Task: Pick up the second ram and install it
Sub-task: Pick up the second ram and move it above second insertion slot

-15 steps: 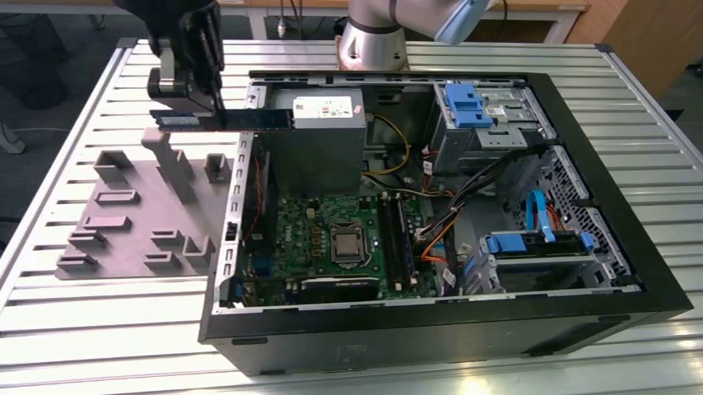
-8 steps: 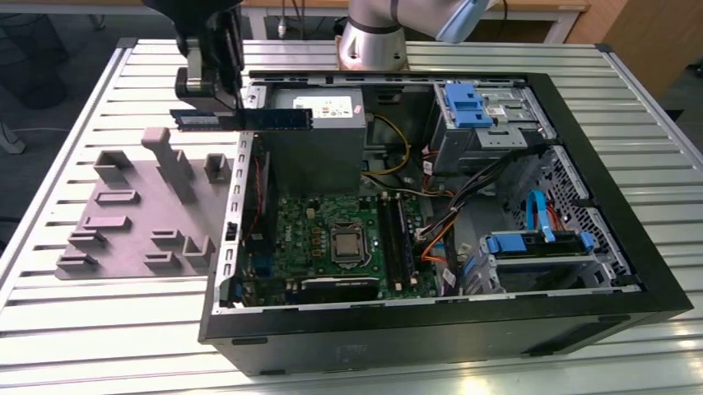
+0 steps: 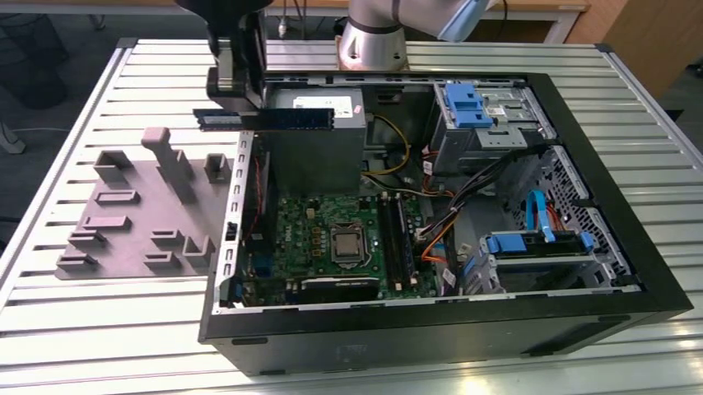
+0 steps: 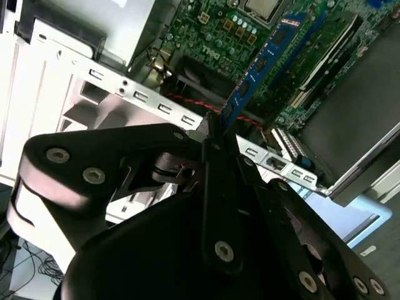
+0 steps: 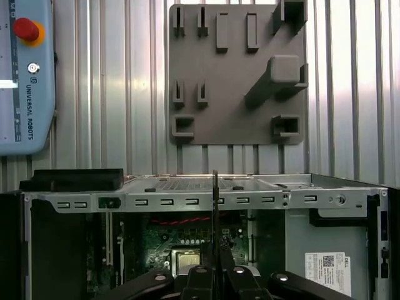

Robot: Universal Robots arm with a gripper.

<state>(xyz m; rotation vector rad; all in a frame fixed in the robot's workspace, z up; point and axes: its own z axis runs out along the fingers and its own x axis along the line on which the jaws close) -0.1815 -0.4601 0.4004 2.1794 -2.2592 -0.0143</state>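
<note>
In the exterior view, an open computer case (image 3: 615, 247) lies on its side on a slatted metal bench (image 3: 88, 329). The end effector (image 3: 244, 105) hangs above the case wall on the exterior view's left. It is clamped on the memory stick (image 3: 288, 120), which is held level in the air and clear of the green motherboard (image 3: 318, 234) below. One end of the stick reaches out over a grey metal box (image 3: 313, 156) inside the case. A grey holder plate (image 3: 121, 230) with raised blocks lies on the bench just beside the case.

In the second wrist view, the black fingers (image 4: 219, 169) are pressed together on the blue memory stick (image 4: 265, 59). The stick stretches away from them over the motherboard (image 4: 212, 31).

In the first wrist view, the memory stick (image 5: 215, 206) shows edge-on as a thin dark line rising from the end effector (image 5: 216, 272). It crosses the case's metal rim (image 5: 156, 200), with the holder plate (image 5: 237, 87) beyond on the bench (image 5: 112, 94). A grey control pendant (image 5: 25, 94) with a red button lies on the bench, well apart from the plate.
</note>
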